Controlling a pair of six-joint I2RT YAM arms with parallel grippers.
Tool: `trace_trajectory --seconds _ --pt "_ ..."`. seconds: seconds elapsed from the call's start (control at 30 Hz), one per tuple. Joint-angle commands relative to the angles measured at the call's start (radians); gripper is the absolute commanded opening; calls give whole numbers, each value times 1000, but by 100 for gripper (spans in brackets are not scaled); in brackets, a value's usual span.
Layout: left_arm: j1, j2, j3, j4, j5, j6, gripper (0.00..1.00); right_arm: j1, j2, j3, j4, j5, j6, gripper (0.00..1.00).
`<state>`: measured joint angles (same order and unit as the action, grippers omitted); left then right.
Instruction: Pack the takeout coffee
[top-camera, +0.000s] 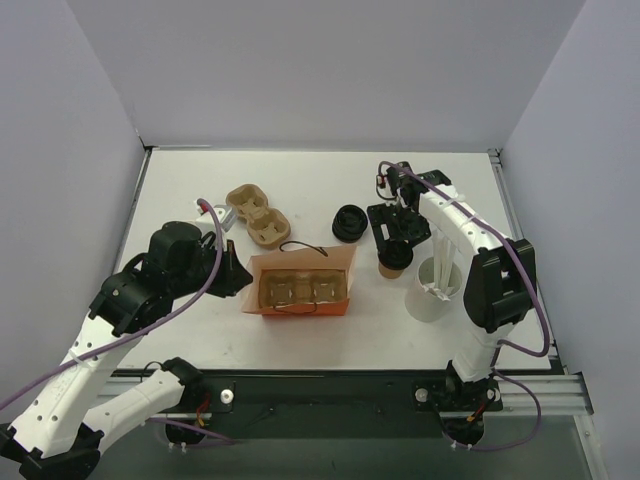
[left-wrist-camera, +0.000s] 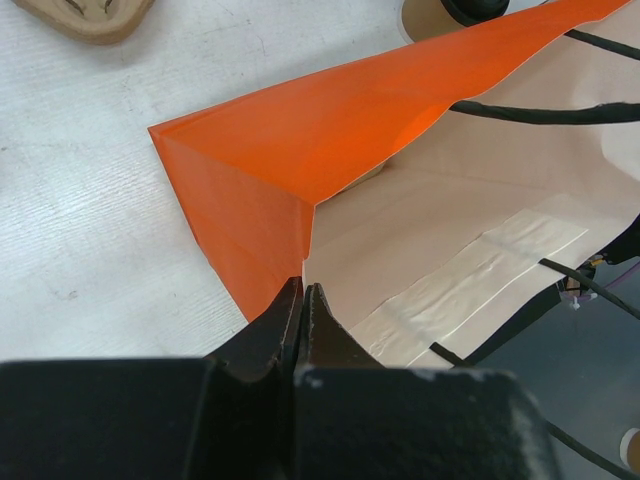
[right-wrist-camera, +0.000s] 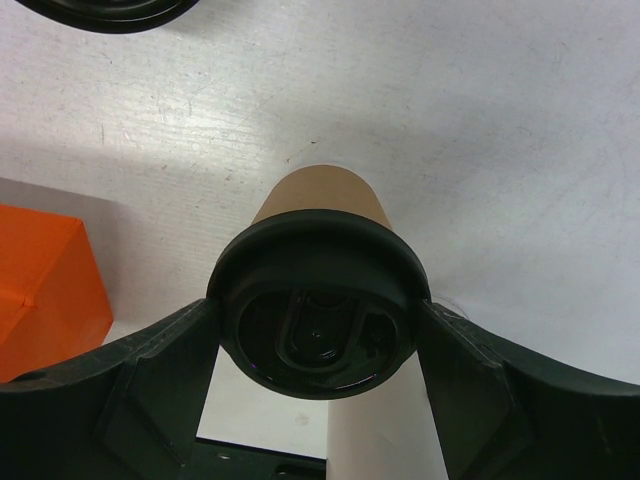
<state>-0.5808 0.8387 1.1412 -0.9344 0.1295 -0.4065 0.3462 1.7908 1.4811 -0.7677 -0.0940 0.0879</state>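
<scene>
The takeout coffee (top-camera: 393, 260) is a small tan cup with a black lid (right-wrist-camera: 315, 320), standing right of the orange bag (top-camera: 305, 262). My right gripper (top-camera: 396, 243) comes from above, and both fingers press the lid's rim from either side (right-wrist-camera: 315, 315). The bag lies open at the table's middle with a cardboard cup tray (top-camera: 298, 288) inside. My left gripper (top-camera: 243, 278) is shut on the bag's left rim, with the jaws pinching the orange paper edge (left-wrist-camera: 302, 292). The bag's pale inside (left-wrist-camera: 450, 230) and black handle cords show there.
A tall white cylinder cup (top-camera: 432, 290) stands just right of and in front of the coffee, and shows below it in the right wrist view (right-wrist-camera: 385, 430). A stack of black lids (top-camera: 349, 221) sits behind the bag. A spare cardboard carrier (top-camera: 258, 215) lies back left.
</scene>
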Motion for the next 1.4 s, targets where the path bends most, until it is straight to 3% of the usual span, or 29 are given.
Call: trace_trajectory --seconds 0.0,0.23,1.1,1.2,1.37 --pt "2 -1 38 40 -4 17 0 -7 -48 39 -53 11 15 80" --pt "2 0 42 34 -7 26 0 -7 -68 45 -53 23 27 86" --pt "2 2 45 36 -4 8 0 -4 -103 -99 19 51 30 85" --pt "2 5 48 34 -5 8 0 -3 -110 -120 34 51 38 81" --pt "2 11 52 26 -14 9 0 -3 -117 -120 39 63 33 65"
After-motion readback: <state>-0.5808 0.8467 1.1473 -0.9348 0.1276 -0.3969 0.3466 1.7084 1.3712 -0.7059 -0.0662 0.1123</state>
